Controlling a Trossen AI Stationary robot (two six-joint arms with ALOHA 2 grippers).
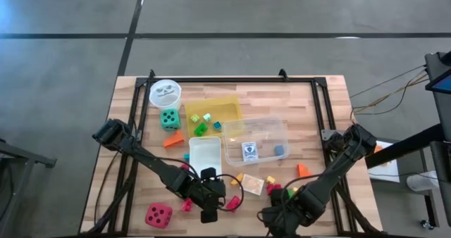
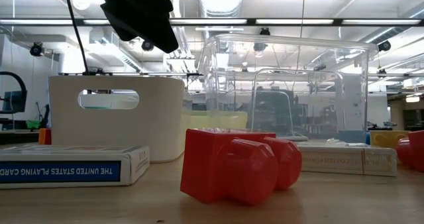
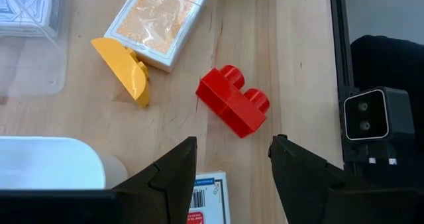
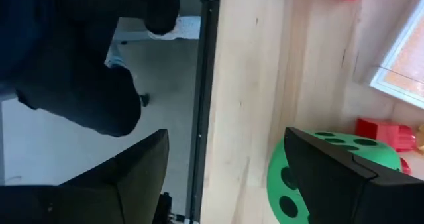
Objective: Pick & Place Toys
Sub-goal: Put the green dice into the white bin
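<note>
- A red two-stud block (image 2: 235, 168) lies closest in the low view, on the tabletop (image 3: 298, 65). In the left wrist view it sits just ahead of the gap between the left gripper's (image 3: 230, 161) fingers, not touching either.
- The left gripper hangs above the near edge of the tabletop, its fingers parted to a middling gap with nothing between them.
- A blue-and-white card pack (image 3: 205, 201) lies directly under the left fingers.
- Beyond the red block, ahead of the left fingers, a yellow half-round block (image 3: 126, 71) rests against an orange-backed card pack (image 3: 159, 22).
- A white bin (image 1: 205, 153) stands just beside those fingers; the clear plastic box (image 1: 257, 141) is farther on, with a card pack and a small blue block inside.
- A red die (image 1: 158, 215) lies near the tabletop's near edge, to the outer side of the left fingers.
- The right gripper (image 4: 225, 164) hangs over the near edge of the tabletop, fingers spread wide and holding nothing.
- A green die (image 4: 311, 177) sits just beside one right finger (image 4: 344, 177), partly hidden by it; whether they touch cannot be told. A small red block (image 4: 384, 132) lies just past the die.
</note>
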